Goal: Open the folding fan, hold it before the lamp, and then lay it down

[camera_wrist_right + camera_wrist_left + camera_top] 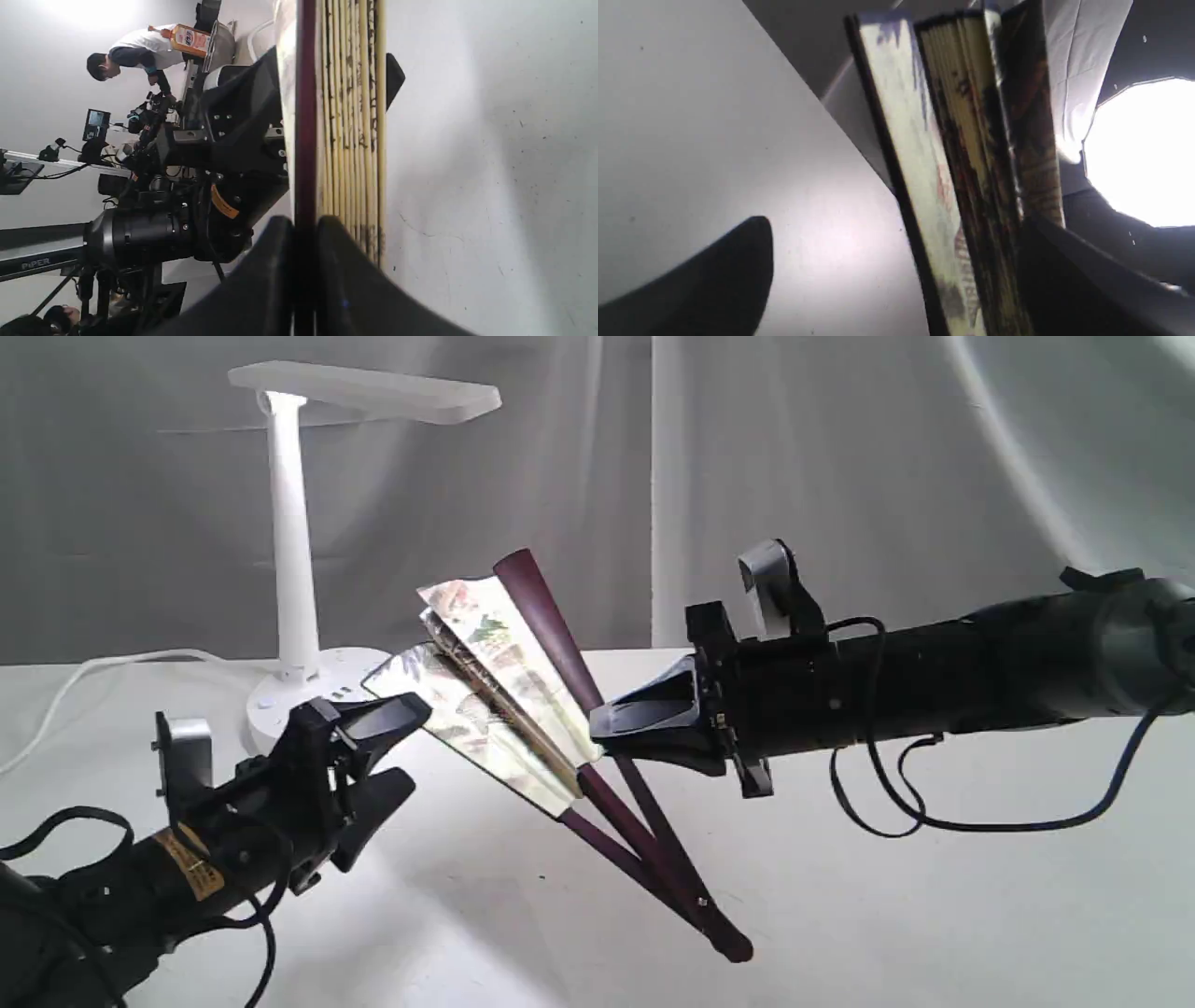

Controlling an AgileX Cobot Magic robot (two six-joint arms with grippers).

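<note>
Above the table, by the lamp at its back left, I see the fan partly spread in mid-air, cream painted pleats tilted up from dark ribs, right gripper clamped on a guard stick, left gripper wide astride the pleats.

The left arm slants up from the lower left corner, and the left end effector is spread wide, its two black fingers well apart, one above the other, closed on nothing. Across from it the right arm reaches in almost level, wrist straight. The right end effector is pinched tight on one dark guard stick of the folding fan — fingertips aimed toward the left arm.
</note>
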